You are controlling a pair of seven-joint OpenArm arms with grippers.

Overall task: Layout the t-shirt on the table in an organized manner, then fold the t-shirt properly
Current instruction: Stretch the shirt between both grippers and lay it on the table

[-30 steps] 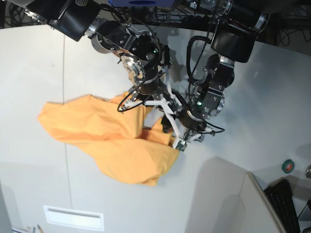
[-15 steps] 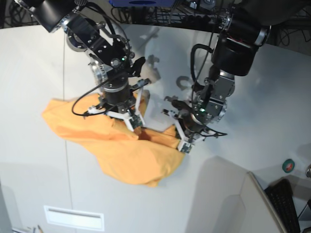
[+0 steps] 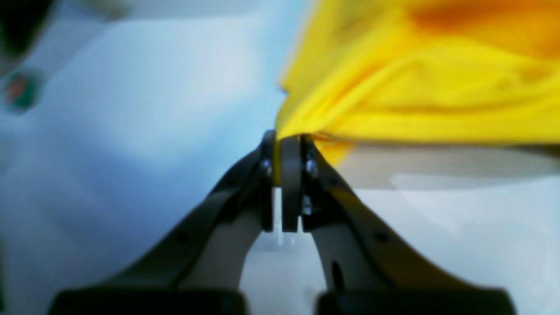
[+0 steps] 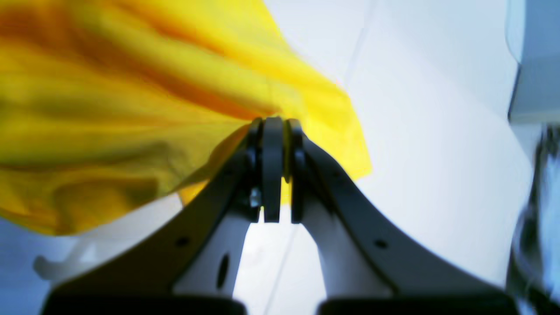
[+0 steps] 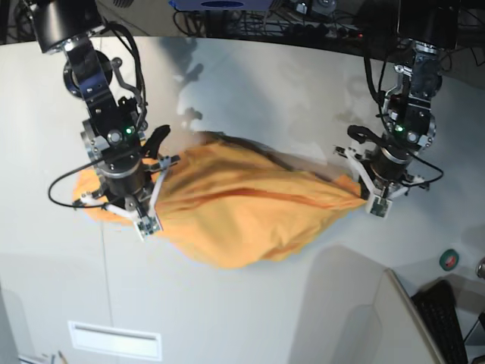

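Between the two arms the t-shirt (image 5: 242, 208) hangs stretched along its long axis over the surface (image 5: 265, 83), left gripper (image 5: 367, 199) and right gripper (image 5: 144, 220) each clamped on opposite ends.

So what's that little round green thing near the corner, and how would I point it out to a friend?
Start at the big pale table and follow the orange-yellow t-shirt stretched across it towards the base view's right. Go past the gripper there, down to the table's lower right edge, just above a black keyboard. The small round object sits alone: green with a reddish centre, too small to identify further.
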